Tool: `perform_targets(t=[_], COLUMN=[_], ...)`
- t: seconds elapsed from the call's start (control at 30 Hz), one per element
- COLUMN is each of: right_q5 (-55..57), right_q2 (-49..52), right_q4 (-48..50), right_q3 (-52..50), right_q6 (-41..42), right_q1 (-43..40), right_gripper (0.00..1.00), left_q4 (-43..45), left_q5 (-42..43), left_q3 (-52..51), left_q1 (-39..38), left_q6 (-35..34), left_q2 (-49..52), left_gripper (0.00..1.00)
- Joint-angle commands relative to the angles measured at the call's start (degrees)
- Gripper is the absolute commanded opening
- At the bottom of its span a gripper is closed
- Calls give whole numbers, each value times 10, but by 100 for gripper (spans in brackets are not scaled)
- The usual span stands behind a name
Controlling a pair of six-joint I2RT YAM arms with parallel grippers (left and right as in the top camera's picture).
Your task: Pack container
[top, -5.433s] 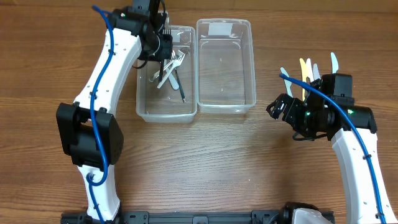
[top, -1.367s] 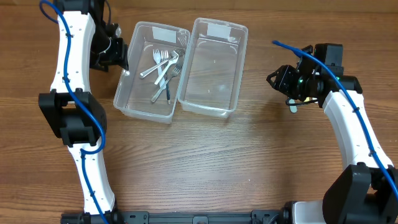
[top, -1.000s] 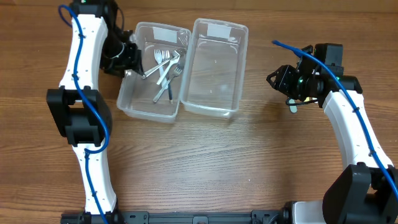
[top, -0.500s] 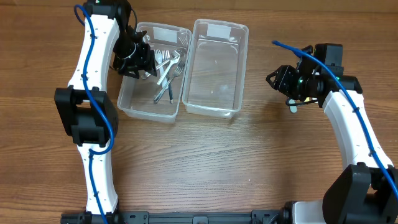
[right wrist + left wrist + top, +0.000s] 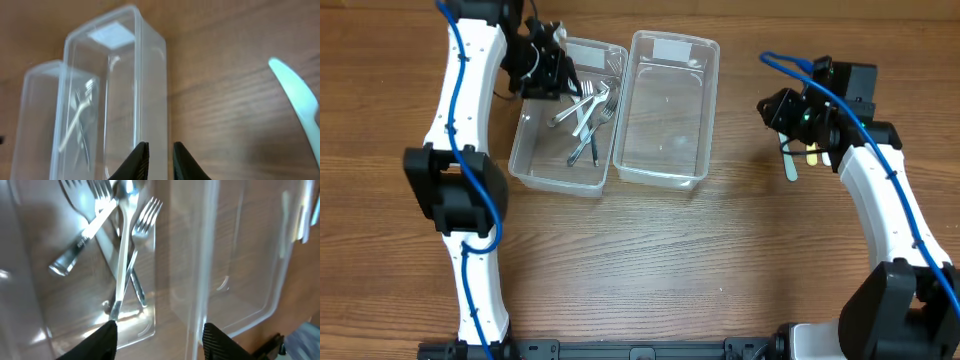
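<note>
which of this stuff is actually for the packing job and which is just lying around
For the job: clear plastic container holding forks; silver metal forks; empty clear plastic container; pale plastic knives at right.
Lying about: just the brown wooden table.

Side by side on the wooden surface [image 5: 620, 260], both upright and open-topped: left clear rectangular plastic container [image 5: 545, 165] and matching right container [image 5: 665, 130]. Inside the left one, several silver metal forks [image 5: 585, 110] crossed in a loose pile. Well apart to the right, flat on the surface, a pale plastic knife [image 5: 791, 165].
</note>
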Motion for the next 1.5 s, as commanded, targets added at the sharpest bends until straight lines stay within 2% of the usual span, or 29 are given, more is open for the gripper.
perform_targets(t=[0.0, 0.1, 0.3, 0.6, 0.9, 0.97, 1.03, 1.1, 1.23, 1.27, 1.3, 1.4, 1.47], right_q5=[-29, -64, -79, -52, -102, -112, -112, -97, 4, 35, 65, 137, 144], right_q2=[47, 81, 131, 174, 189, 186, 177, 160, 116, 109, 106, 105, 105], right_q4=[31, 53, 92, 132, 133, 122, 96, 49, -99, -139, -178, -292, -324], right_q3=[8, 8, 8, 8, 13, 18, 28, 47, 135, 163, 191, 264, 273], right_q6=[35, 47, 64, 72, 75, 75, 55, 14, -61, -75, -86, -118, -137], right_q1=[3, 4, 23, 82, 72, 63, 50, 32, -7, -12, -17, -21, -21], right_gripper=[15, 13, 10, 11, 9, 9, 9, 13, 27, 34, 41, 53, 60], left_q4=[-1, -5, -31, -53, -57, -58, -58, -57, -48, -41, -34, -9, 3], left_q5=[-46, -102, -135, -153, -168, -195, -226, -252, -293, -303, -312, -335, -335], left_q3=[50, 50, 50, 49, 49, 49, 49, 49, 49, 49, 49, 49, 49], left_q1=[24, 40, 68, 90, 90, 90, 90, 91, 92, 92, 92, 92, 92], left_q6=[-12, -33, -32, -32, -32, -38, -50, -62, -80, -79, -79, -79, -79], left_q2=[-70, -80, -81, -81, -81, -81, -81, -81, -81, -81, -81, -81, -81], left_gripper=[58, 59, 61, 63, 64, 66, 73, 81, 96, 100, 100, 100, 100])
